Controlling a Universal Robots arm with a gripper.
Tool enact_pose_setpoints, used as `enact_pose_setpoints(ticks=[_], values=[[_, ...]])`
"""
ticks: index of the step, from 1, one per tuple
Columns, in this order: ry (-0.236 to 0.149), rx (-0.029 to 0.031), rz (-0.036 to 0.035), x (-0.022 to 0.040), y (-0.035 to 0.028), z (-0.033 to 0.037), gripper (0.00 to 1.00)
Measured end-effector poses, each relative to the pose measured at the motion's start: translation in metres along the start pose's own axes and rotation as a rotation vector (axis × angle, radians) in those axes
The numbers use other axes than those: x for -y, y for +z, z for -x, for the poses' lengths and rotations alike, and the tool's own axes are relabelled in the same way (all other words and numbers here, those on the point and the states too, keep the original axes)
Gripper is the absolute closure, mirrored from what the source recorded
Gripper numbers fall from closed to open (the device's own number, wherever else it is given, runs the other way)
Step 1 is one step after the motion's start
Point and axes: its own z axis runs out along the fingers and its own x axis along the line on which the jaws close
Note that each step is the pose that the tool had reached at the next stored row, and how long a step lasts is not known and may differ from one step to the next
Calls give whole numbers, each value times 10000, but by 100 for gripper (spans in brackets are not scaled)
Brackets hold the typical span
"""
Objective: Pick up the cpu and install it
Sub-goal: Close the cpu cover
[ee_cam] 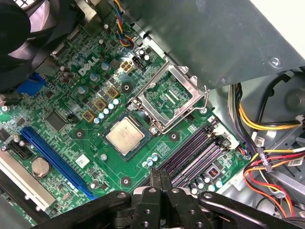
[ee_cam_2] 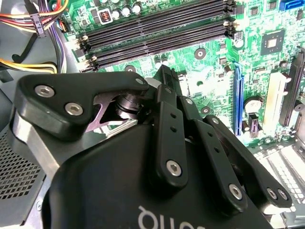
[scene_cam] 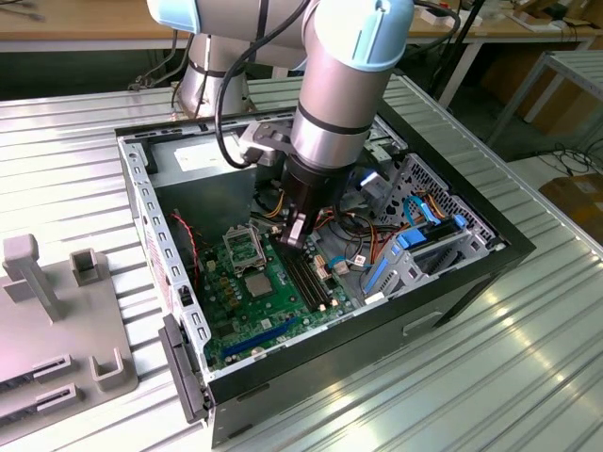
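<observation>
Fingers (ee_cam: 155,180) pressed together, cpu (ee_cam: 125,135) flat, metal top up, square, seemingly seated, hinged frame (ee_cam: 167,98) open beside it

In the exterior view the arm (scene_cam: 339,85) hid part of the case (scene_cam: 462,282). In the second wrist view the gripper (ee_cam_2: 165,72) covered much of the green circuit board (ee_cam_2: 212,64).

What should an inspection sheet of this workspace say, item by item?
Surface: ribbed metal table carrying an open computer case.
Job's things: cpu lies flat on the green board beside the open metal frame; nothing touches it.
Clutter: grey fixture on the table at the exterior view's left.
Grippers: gripper over the board near the memory slots, fingers shut, holding nothing.
Cables: coloured wire bundles inside the case.
Surroundings: workbenches and a cardboard box behind.
</observation>
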Motion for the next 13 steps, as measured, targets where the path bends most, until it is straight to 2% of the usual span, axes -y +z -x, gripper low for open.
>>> enact_pose_setpoints(ticks=[6, 9, 10, 11, 12, 13], values=[[-817, 12, -39, 11, 0, 10, 89], [-868, 15, -40, 29, -1, 28, 89], [-869, 41, -17, 35, -1, 33, 89], [-873, 190, 115, 40, -1, 39, 89], [-876, 314, 228, 43, -2, 42, 89], [-882, 491, 391, 48, -2, 46, 89]])
